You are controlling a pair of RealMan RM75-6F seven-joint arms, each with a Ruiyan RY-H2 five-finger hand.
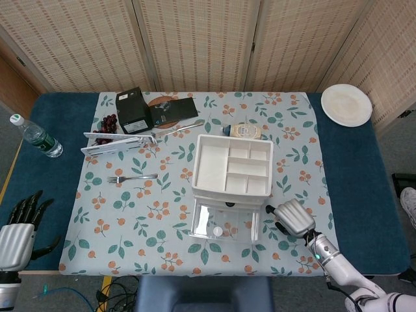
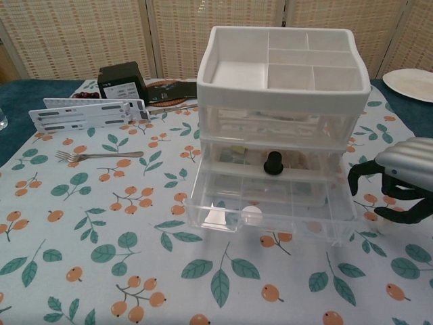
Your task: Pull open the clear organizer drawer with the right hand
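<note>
The organizer point(image 1: 233, 166) has a white compartment tray point(image 2: 283, 66) on top and clear drawers below. Its bottom clear drawer point(image 2: 270, 203) stands pulled out toward me, with a white round object inside it; in the head view this drawer point(image 1: 224, 221) juts out past the tray. A black knob point(image 2: 273, 162) sits on the drawer above. My right hand point(image 1: 294, 218) hovers just right of the pulled-out drawer, its fingers point(image 2: 358, 172) arched downward and apart, holding a small white object. My left hand point(image 1: 19, 227) hovers over the table's near left corner, fingers spread.
A fork point(image 1: 132, 177) and long white flat pieces point(image 1: 120, 141) lie left of the organizer. A black box point(image 1: 132, 110), grapes point(image 1: 107, 122) and a lying jar point(image 1: 244, 130) are further back. A white plate point(image 1: 346, 104) sits far right, a water bottle point(image 1: 36, 136) far left.
</note>
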